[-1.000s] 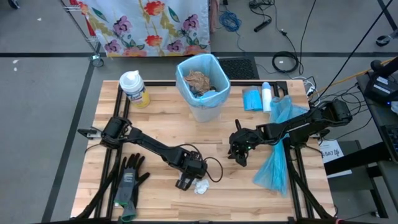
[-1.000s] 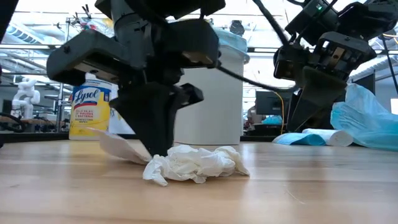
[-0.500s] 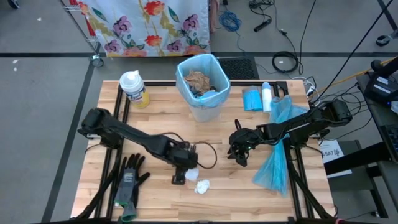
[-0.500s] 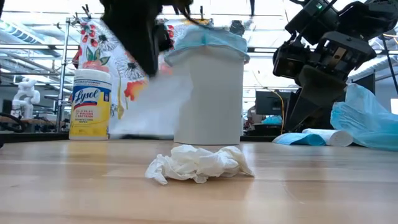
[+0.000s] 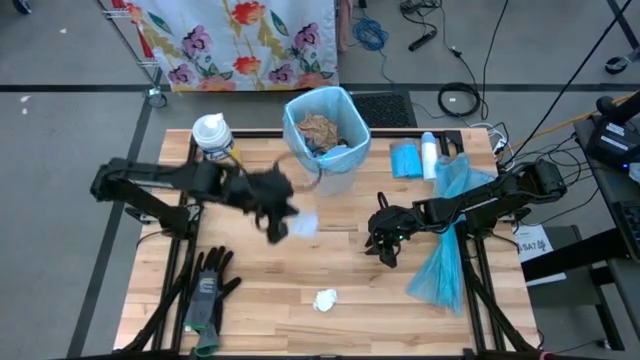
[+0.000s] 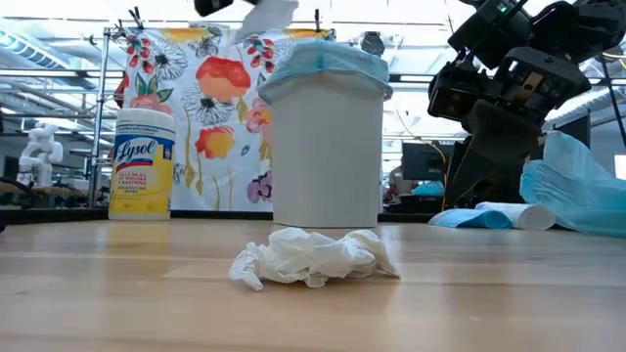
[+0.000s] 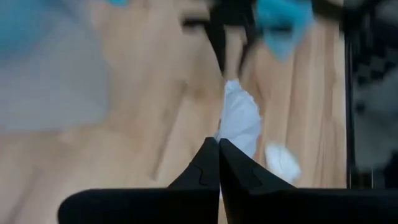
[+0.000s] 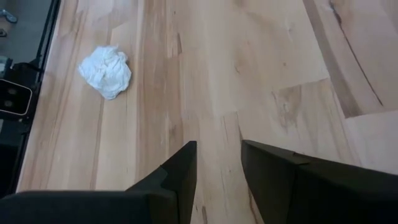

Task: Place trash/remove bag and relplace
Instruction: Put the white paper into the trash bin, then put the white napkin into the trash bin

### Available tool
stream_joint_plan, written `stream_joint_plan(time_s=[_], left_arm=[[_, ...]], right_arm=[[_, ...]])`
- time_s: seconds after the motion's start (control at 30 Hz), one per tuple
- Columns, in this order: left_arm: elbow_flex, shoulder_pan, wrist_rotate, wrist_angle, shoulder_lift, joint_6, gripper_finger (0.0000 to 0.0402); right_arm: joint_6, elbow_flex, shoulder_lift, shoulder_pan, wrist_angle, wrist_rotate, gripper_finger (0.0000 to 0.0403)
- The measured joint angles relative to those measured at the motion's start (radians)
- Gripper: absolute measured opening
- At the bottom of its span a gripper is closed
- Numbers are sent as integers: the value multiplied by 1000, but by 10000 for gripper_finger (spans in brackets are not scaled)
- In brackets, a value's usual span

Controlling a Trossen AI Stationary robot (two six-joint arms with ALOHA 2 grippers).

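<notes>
The left gripper (image 5: 278, 226) is raised above the table (image 5: 250, 290), its jaws pressed together on a thin white tissue sheet (image 5: 303, 223) that hangs from the tips; in the left wrist view the two dark fingers (image 7: 208, 168) meet with no gap and the sheet (image 7: 239, 121) trails out past them; from the bin (image 5: 326, 140) the gripper sits at about seven o'clock, just beside the bin's wall; the bin itself is white, lined with a light blue bag (image 6: 325, 61), and holds crumpled brown paper (image 5: 320, 130); in the low view a corner of the sheet (image 6: 266, 14) shows high above the bin's rim; a second piece of trash, a crumpled white tissue wad (image 5: 325, 299), lies alone on the wood at six o'clock from the bin, near the front edge; the right gripper (image 5: 384, 247) hovers low at five o'clock from the bin, its fingers (image 8: 180, 171) parted with bare wood between them, gripping nothing; a loose blue bag (image 5: 445, 255) lies draped under the right arm; a yellow wipes canister (image 5: 217, 142) stands at nine o'clock from the bin; black-and-grey gloves (image 5: 207, 290) lie at the table's front left.
</notes>
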Motion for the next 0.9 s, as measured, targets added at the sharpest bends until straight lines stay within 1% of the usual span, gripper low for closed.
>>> stream_joint_plan(time_s=[0.1, 0.27, 0.37, 0.47, 0.57, 0.67, 0.8, 0.9], left_arm=[[85, 93, 1, -8, 1, 14, 0], [261, 231, 2, -5, 53, 173, 0], [371, 299, -53, -2, 98, 184, 0], [447, 368, -96, 14, 132, 160, 0], [467, 418, -121, 88, 161, 129, 1], [466, 454, -120, 137, 186, 122, 14], [466, 485, -118, 161, 217, 88, 48], [466, 499, -78, 154, 240, 47, 80]], right_arm=[[0, 0, 0, 0, -1, 0, 116], [0, 0, 0, 0, -2, 25, 116], [1, 0, 0, 0, -2, 27, 116], [2, 0, 0, 0, -4, 27, 116], [4, 0, 0, 0, -6, 27, 116], [24, 0, 0, 0, -9, 26, 116], [31, 0, 0, 2, -12, 22, 116], [47, 0, 0, 2, -17, 20, 116]])
